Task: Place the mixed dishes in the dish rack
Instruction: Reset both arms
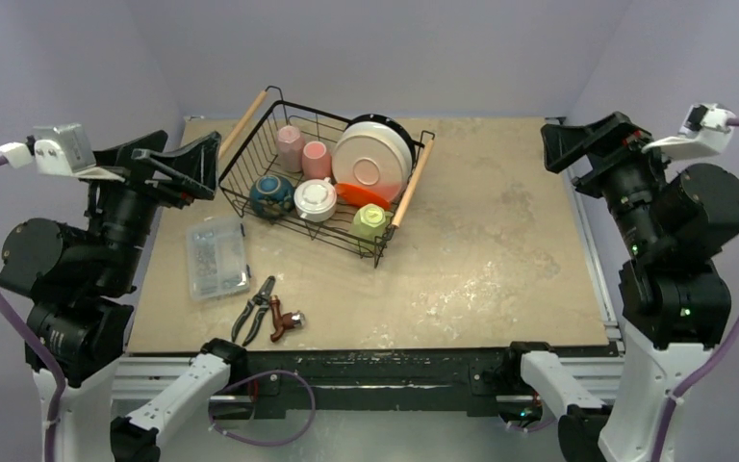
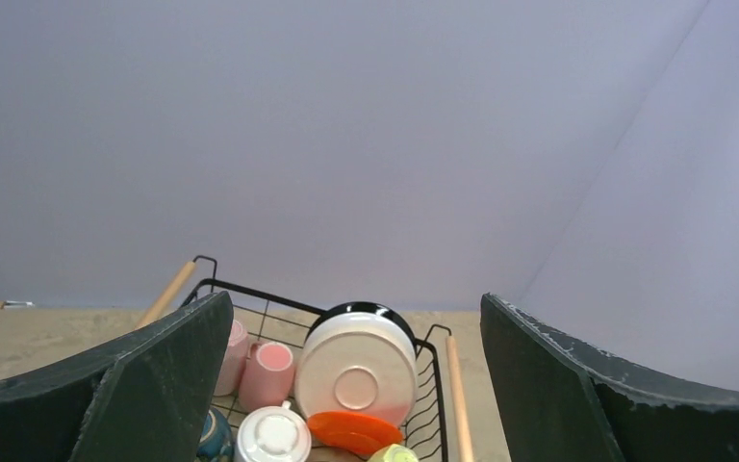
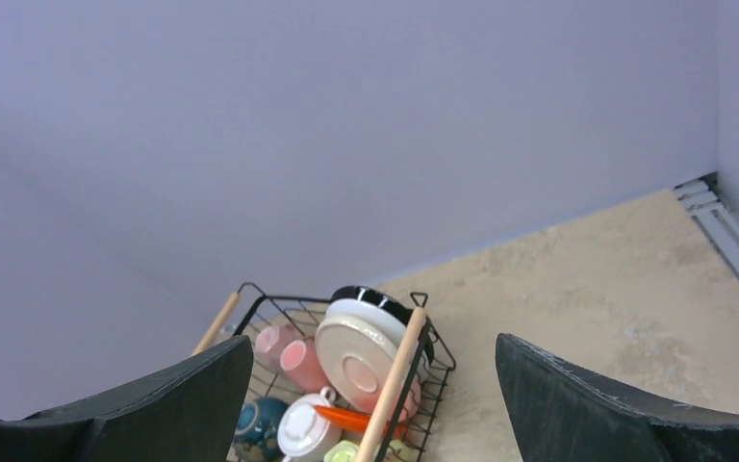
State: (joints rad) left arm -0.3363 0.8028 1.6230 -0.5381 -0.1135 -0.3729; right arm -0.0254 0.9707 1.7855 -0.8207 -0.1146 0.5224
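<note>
The black wire dish rack (image 1: 412, 181) stands at the back of the table, left of centre. Inside it are two pink mugs (image 1: 303, 152), a cream plate (image 1: 372, 166) on edge, a red plate (image 1: 361, 195), a white mug (image 1: 316, 199), a yellow-green mug (image 1: 371, 219) and a dark bowl (image 1: 271, 195). My left gripper (image 1: 214, 166) hovers open beside the rack's left end, holding nothing. Far out by the table's right edge, my right gripper (image 1: 560, 154) is raised, open and empty. Both wrist views look down on the rack (image 2: 457, 395) (image 3: 393, 385) between spread fingers.
A clear plastic box (image 1: 216, 257) of small parts lies at the front left. Pliers (image 1: 255, 308) and a red-handled tool (image 1: 284, 320) lie near the front edge. A metal rail (image 1: 592, 250) runs along the table's right side.
</note>
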